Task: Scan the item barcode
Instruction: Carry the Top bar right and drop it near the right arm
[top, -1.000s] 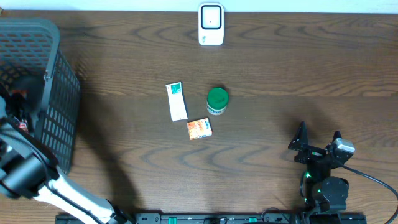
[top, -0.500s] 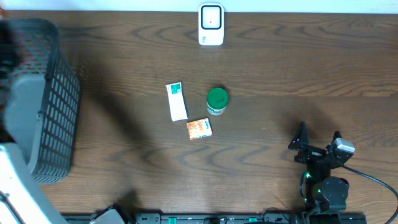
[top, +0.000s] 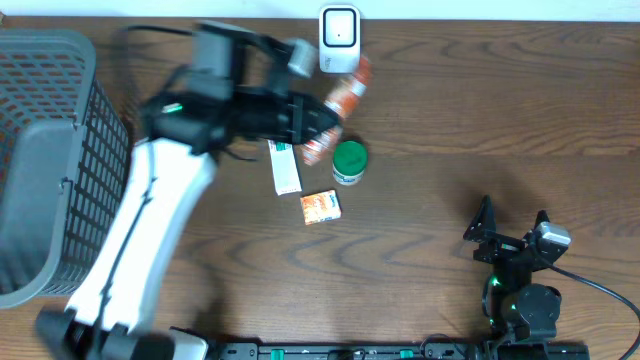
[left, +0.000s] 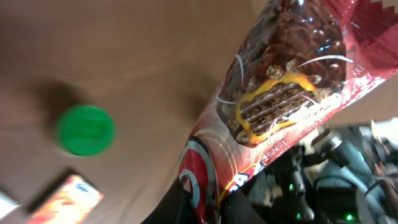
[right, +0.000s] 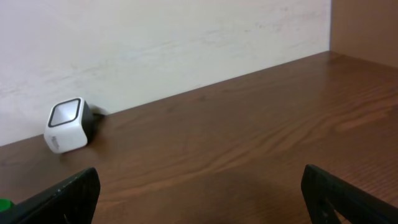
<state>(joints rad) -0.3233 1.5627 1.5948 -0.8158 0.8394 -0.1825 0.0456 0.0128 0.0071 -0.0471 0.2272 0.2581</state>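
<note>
Tabletop (top: 450, 120) of dark wood fills the overhead view, with a grey basket (top: 90, 170) at its left edge. Left arm (top: 150, 220) reaches across from that side, and the left claw (top: 318, 128) is clamped on the lower end of a snack packet (top: 347, 98). The right claw (top: 513, 212) sits near the front right, jaws wide and empty, well apart from everything.

The packet seems to be held clear of the wood. Its long axis slants away from the left claw toward the scanner (top: 339, 38), and its far end is just beside the scanner's lower right corner; whether they touch I cannot tell. The left arm is plainly the nearer one, so the next move is probably to turn the packet until its code faces the scanner window.

No barcode shows in any view. The wrapper is red with a chocolate wafer pictured, its lettering only partly readable. Nearer the front lie a white box (top: 284, 163), a green-lidded jar (top: 349, 160) and an orange box (top: 320, 206), none legible.
</note>
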